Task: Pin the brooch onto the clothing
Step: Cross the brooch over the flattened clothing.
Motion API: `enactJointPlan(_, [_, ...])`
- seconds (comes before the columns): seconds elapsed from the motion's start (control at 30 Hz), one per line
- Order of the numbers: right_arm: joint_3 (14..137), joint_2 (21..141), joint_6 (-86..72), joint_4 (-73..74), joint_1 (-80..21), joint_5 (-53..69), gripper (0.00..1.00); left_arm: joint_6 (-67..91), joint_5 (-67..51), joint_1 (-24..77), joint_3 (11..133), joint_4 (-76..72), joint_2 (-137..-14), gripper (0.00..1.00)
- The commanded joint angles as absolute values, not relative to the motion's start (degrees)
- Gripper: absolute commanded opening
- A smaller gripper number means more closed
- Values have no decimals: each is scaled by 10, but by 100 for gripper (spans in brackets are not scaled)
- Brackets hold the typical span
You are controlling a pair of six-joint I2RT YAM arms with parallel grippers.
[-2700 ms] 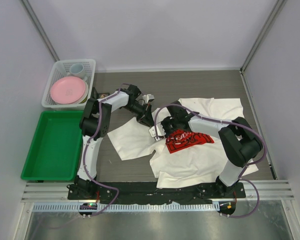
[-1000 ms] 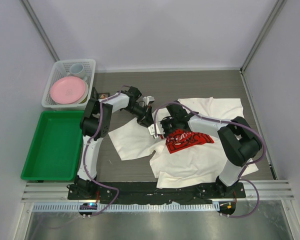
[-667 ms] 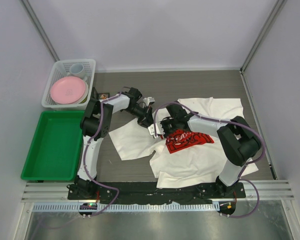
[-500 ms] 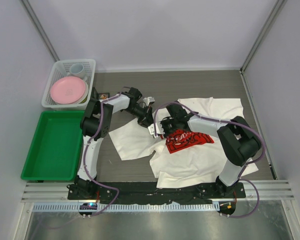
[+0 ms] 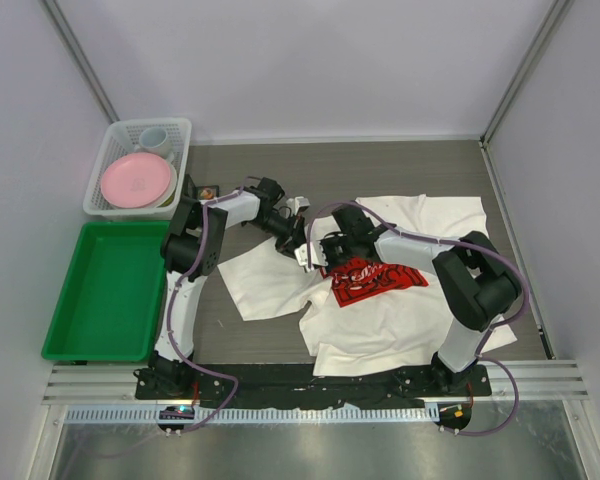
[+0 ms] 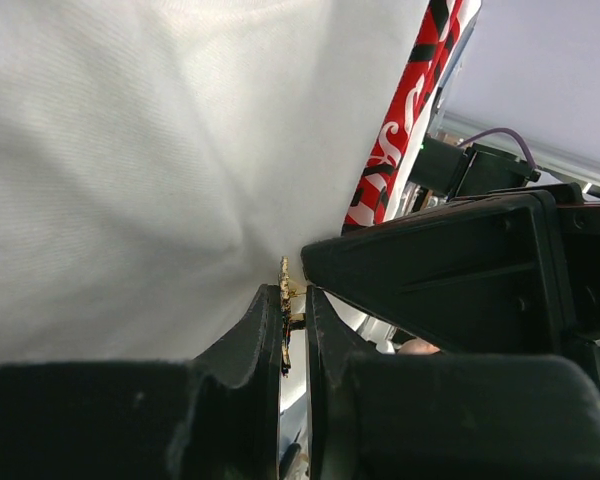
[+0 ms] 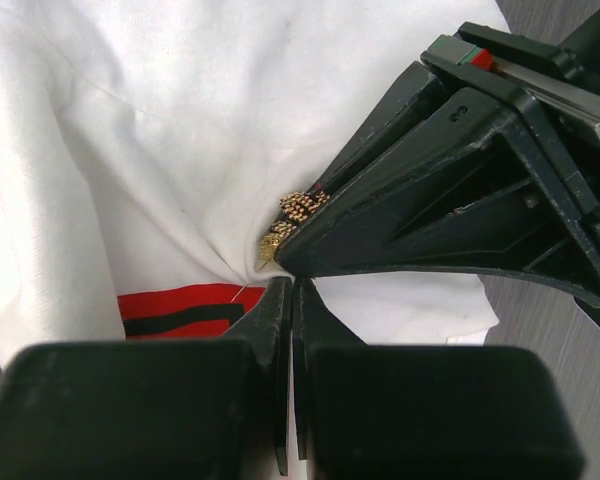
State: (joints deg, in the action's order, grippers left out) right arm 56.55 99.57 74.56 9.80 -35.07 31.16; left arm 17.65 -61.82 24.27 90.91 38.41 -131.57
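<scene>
Grips the gold brooch edge-on in the left gripper, lower centre of the left-wrist view, with the pin aimed at the clothing. Pinches a pucker of that white shirt in the fully closed right gripper, bottom centre of its view, just above the red print. Apparently tensions the fabric for piercing.

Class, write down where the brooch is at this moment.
In the left wrist view the gold brooch sits centre-frame, clamped in the left gripper, its tip against the white T-shirt near the red print.
</scene>
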Motion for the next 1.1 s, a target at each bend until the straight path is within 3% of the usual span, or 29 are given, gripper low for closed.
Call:
enactJointPlan(0.0, [587, 996, 743, 39, -351, 322, 1, 186, -646, 253, 901, 376, -1314, 0])
enactJointPlan(0.63, [585, 998, 753, 58, -350, 327, 1, 195, -652, 246, 889, 360, -1299, 1])
enactJointPlan(1.07, [572, 991, 769, 71, -347, 334, 1, 194, -628, 215, 870, 352, -1277, 23])
